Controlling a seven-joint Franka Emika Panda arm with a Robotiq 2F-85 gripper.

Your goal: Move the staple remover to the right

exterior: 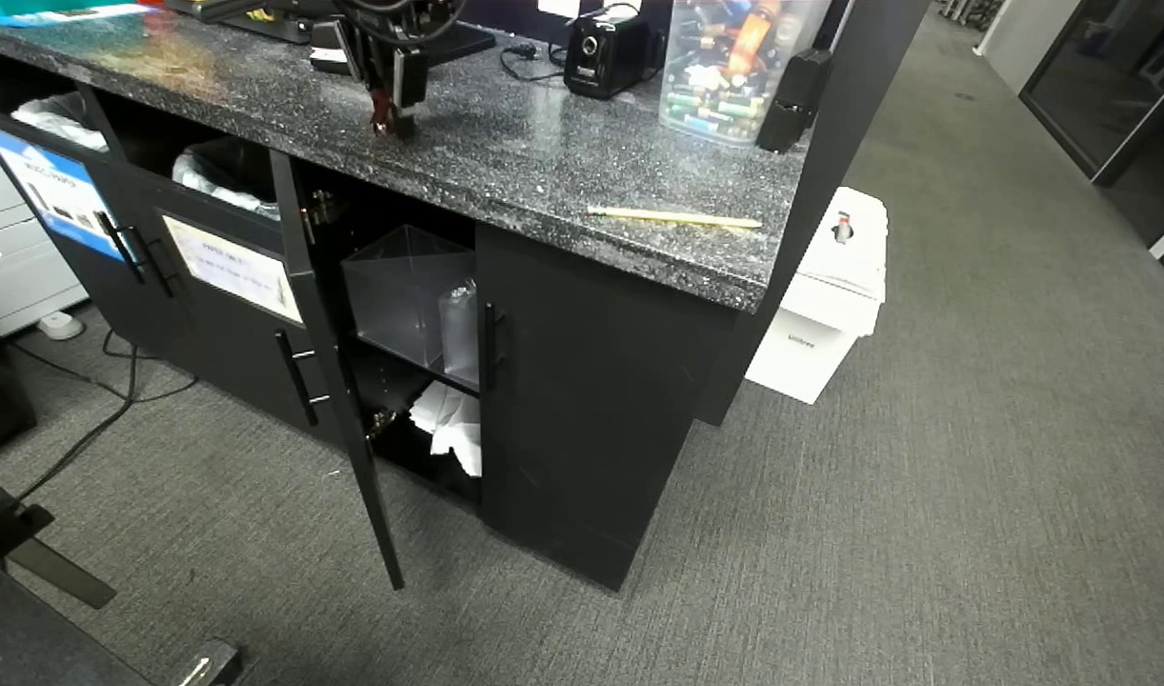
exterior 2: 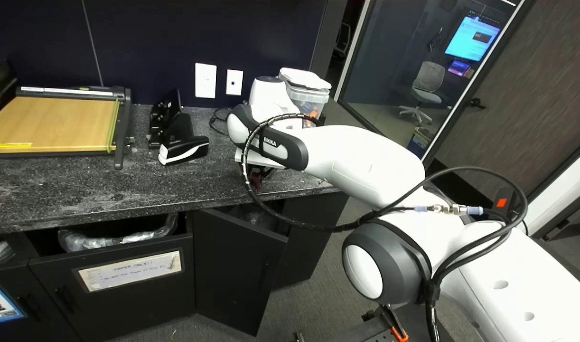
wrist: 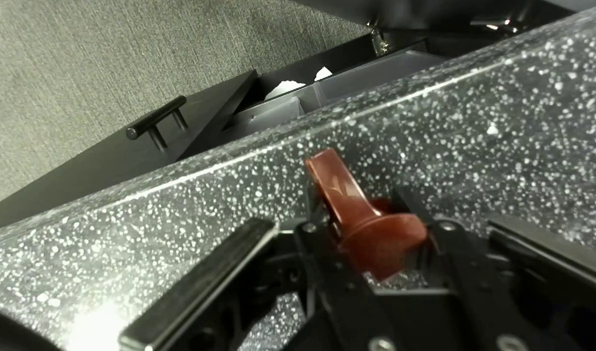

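The reddish-brown staple remover [wrist: 344, 195] is between the fingers of my gripper [wrist: 360, 207] in the wrist view. Both black fingers press against its sides, and one long arm of it sticks out beyond them, tilted. In an exterior view the staple remover [exterior: 381, 112] hangs at the fingertips of the gripper [exterior: 396, 107], low over the speckled granite counter [exterior: 506, 143]; whether it touches the stone I cannot tell. It also shows as a dark red spot [exterior 2: 255, 180] below the wrist in an exterior view, where the arm and cable hide most of the gripper.
A yellow pencil [exterior: 675, 218] lies near the counter's right end. A clear tub of batteries [exterior: 720, 90] and a black device [exterior: 603, 57] stand behind. A stapler [exterior 2: 183, 150] and paper cutter [exterior 2: 52, 123] are on the counter. A cabinet door [exterior 2: 238, 270] hangs open below the front edge.
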